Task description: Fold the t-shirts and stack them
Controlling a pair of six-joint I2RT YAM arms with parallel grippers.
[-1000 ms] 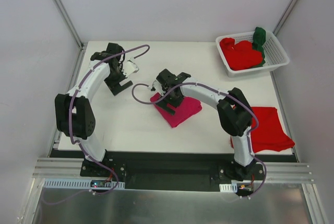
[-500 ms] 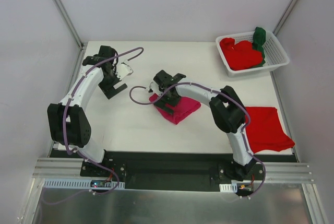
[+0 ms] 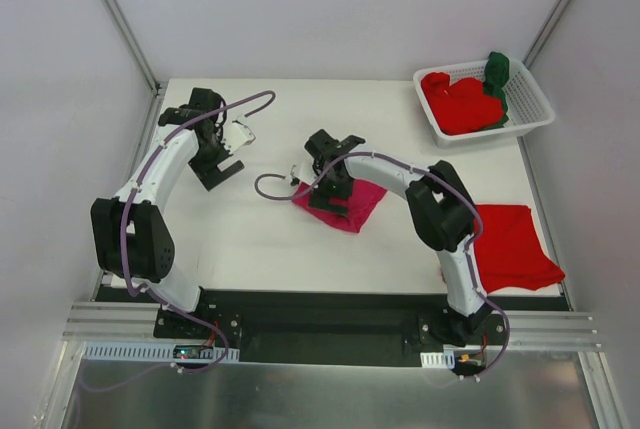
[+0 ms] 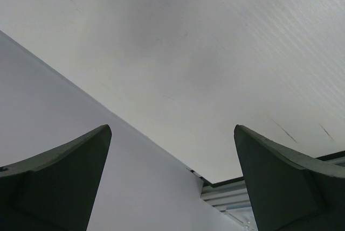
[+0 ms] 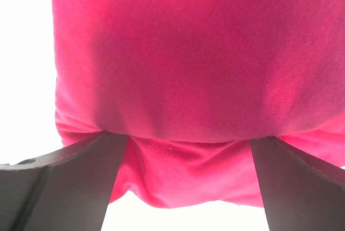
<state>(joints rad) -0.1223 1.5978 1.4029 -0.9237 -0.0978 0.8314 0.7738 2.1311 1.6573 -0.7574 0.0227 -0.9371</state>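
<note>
**T-shirts.** One magenta-pink t-shirt (image 3: pixel 358 205), folded into a compact bundle, lies near the middle of the white surface (image 3: pixel 260 239). In the right wrist view its rounded folded edge (image 5: pixel 199 69) fills the space ahead of and between the fingers. One bright red t-shirt (image 3: pixel 515 244) is laid flat at the near right corner of the surface, well apart from the pink one. More red cloth (image 3: pixel 460 104) is heaped in the white slotted basket (image 3: pixel 535 99) at the far right corner; how many shirts the heap holds cannot be told. One dark green t-shirt (image 3: pixel 497 74) is draped over the basket's far rim.

**Jaws.** The right jaws are set down over the near left part of the pink bundle and are spread wide, closed on nothing. The left jaws hang above bare surface at the far left, equally wide apart and empty; only pale panels are seen between their fingers (image 4: pixel 64 172).

**Obstructions.** The right arm (image 3: pixel 400 174) crosses above the pink bundle and hides part of it, and its upright link (image 3: pixel 450 219) covers the left edge of the flat red shirt. A purple cable (image 3: pixel 262 99) runs along each of the two arms.

**Writing.** No lettering can be read on the cloth or the basket.
</note>
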